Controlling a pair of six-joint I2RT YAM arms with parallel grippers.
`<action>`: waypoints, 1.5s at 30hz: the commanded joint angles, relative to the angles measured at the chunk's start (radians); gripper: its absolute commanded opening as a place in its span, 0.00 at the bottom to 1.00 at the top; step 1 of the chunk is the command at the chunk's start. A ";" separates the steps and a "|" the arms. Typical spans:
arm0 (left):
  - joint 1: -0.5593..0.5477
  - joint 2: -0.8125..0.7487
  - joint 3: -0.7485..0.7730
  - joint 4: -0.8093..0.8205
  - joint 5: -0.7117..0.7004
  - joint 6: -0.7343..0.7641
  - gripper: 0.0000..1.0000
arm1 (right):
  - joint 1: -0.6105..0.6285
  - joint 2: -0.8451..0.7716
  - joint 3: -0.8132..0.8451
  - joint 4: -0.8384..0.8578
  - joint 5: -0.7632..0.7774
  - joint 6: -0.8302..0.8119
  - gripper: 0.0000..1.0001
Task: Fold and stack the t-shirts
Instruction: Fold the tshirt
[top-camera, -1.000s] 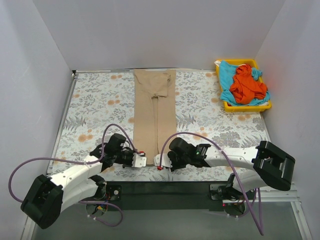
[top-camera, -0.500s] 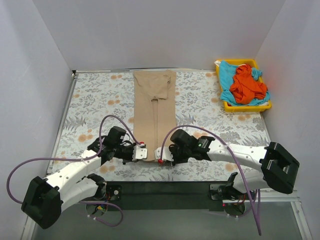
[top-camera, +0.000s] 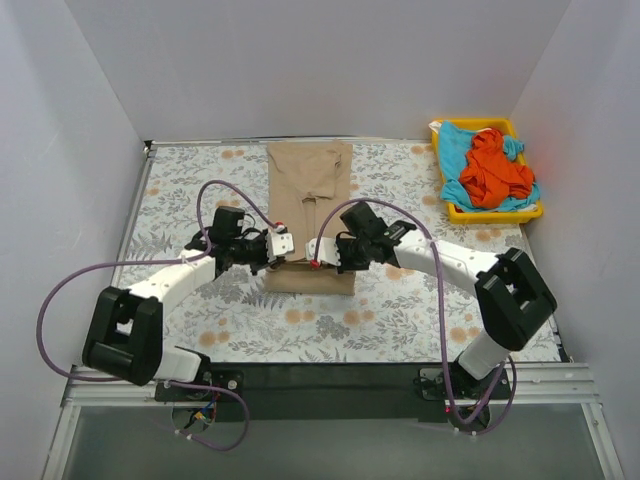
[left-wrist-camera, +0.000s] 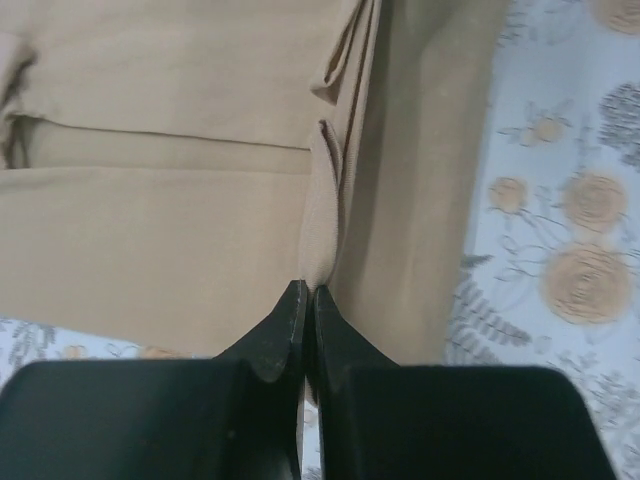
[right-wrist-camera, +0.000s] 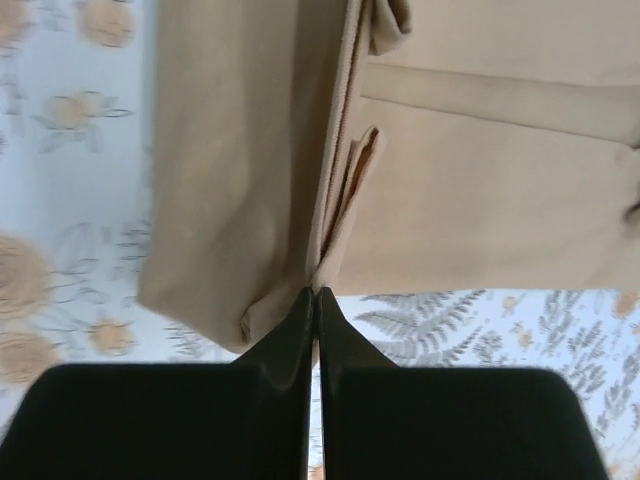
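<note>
Both arms have swung forward, folding the tan trousers over themselves mid-table, with the left gripper (top-camera: 285, 242) and right gripper (top-camera: 312, 250) each clamped on their hem. Far right, the yellow tray (top-camera: 496, 214) holds the orange-red t-shirt (top-camera: 495, 170) and turquoise t-shirt (top-camera: 455, 146).

No writing, label, brand, number or sign is legible in any view. The tan trousers (top-camera: 308, 170), the yellow tray (top-camera: 495, 213) and the floral table cover (top-camera: 190, 190) show only plain or patterned surfaces.
</note>
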 joint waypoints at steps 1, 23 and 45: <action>0.042 0.088 0.076 0.130 0.000 0.019 0.00 | -0.065 0.060 0.116 -0.027 -0.005 -0.104 0.01; 0.136 0.538 0.384 0.420 -0.020 0.005 0.00 | -0.233 0.511 0.592 0.003 -0.031 -0.213 0.01; 0.153 0.523 0.487 0.440 -0.153 -0.195 0.39 | -0.263 0.457 0.730 0.051 0.046 -0.060 0.61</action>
